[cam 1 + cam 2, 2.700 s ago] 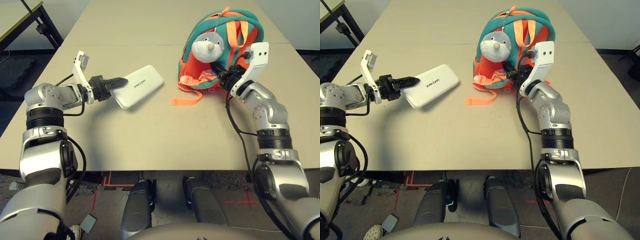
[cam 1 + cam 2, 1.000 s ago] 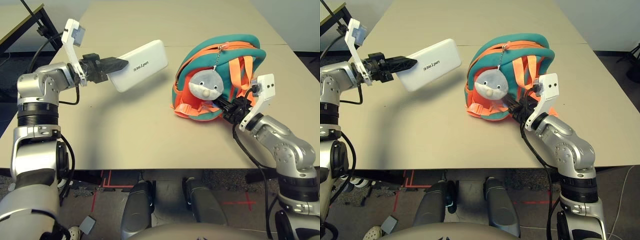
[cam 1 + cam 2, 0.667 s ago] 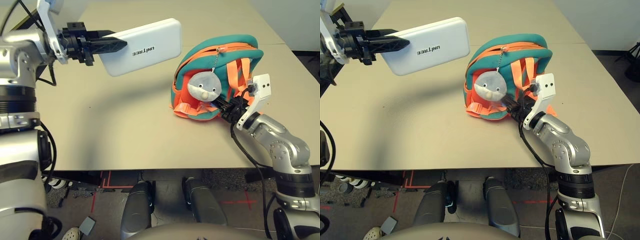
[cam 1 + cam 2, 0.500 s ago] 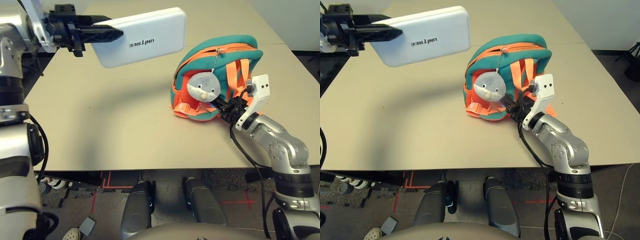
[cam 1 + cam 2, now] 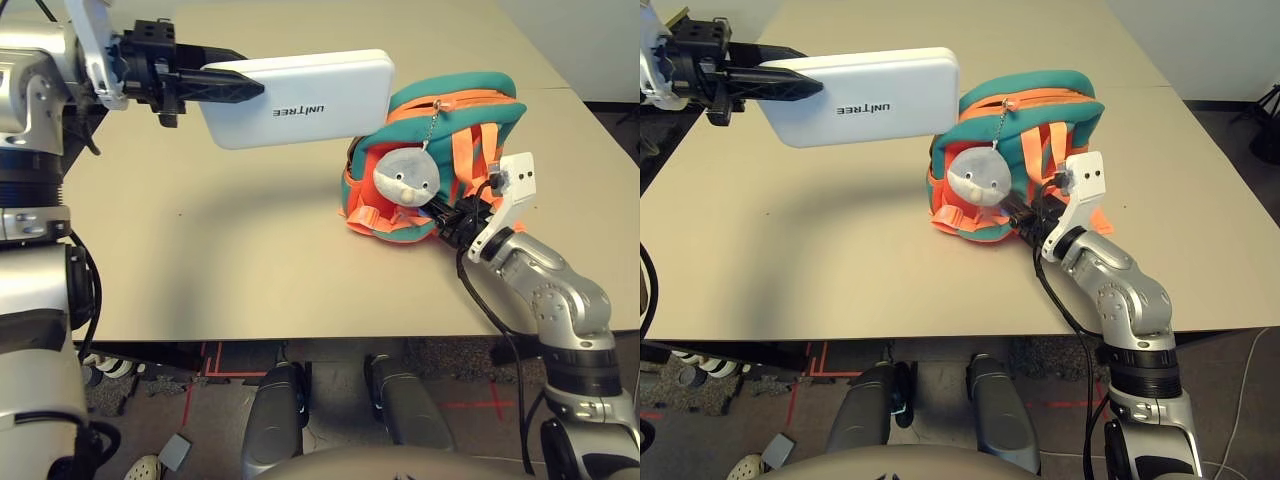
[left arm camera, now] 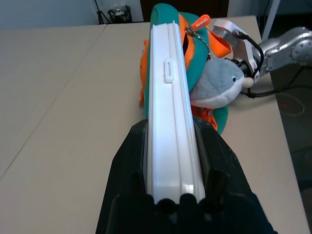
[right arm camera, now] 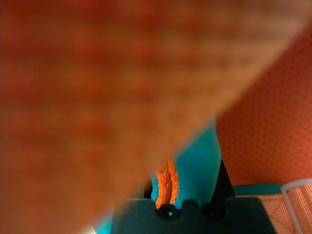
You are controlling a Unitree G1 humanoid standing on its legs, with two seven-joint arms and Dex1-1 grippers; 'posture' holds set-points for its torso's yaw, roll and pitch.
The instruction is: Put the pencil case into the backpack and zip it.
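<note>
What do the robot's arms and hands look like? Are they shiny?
Yes, shiny! Both arms are silver metal with round joints and black ribbed rings. The left hand has two long black pointy fingers, and the right hand is black too. Each wrist carries a flat white bracket, and thin black cables loop along the arms.

One pencil case (image 5: 300, 95), one backpack (image 5: 470, 120), one plush charm (image 5: 405, 175), two claws on one table (image 5: 200, 270)
</note>
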